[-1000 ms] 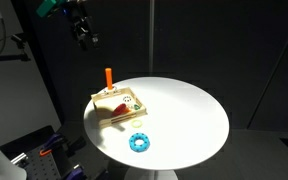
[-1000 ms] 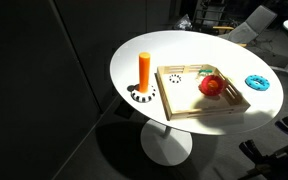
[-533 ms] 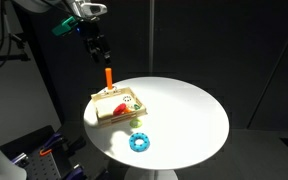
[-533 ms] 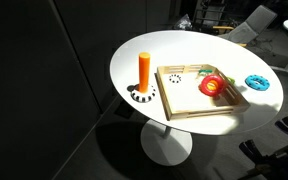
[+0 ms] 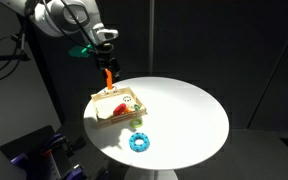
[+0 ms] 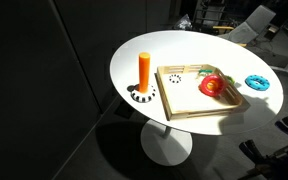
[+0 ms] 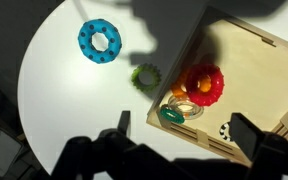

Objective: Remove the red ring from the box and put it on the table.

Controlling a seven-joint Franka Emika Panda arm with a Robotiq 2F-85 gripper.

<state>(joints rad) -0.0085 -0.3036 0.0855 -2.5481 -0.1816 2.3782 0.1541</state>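
The red ring point(image 5: 115, 103) lies inside the tan wooden box point(image 5: 130, 111) on the round white table point(image 5: 184, 115). It also shows in an exterior view point(image 6: 213, 85) and in the wrist view point(image 7: 204, 85), near the box's corner, with smaller green and orange pieces beside it. My gripper point(image 5: 108, 68) hangs high above the table, well away from the orange peg point(image 5: 108, 77). In the wrist view its two dark fingers point(image 7: 184, 135) are wide apart and empty, well above the box point(image 7: 254, 70).
A blue ring point(image 5: 139, 142) lies on the table beside the box, as the wrist view point(image 7: 102, 40) also shows. A small green ring point(image 7: 145, 74) lies just outside the box. The orange peg point(image 6: 144, 70) stands upright next to the box point(image 6: 189, 108).
The arm has swung down and toward the table, bringing the gripper lower, but still well above the table. The objects have not moved.
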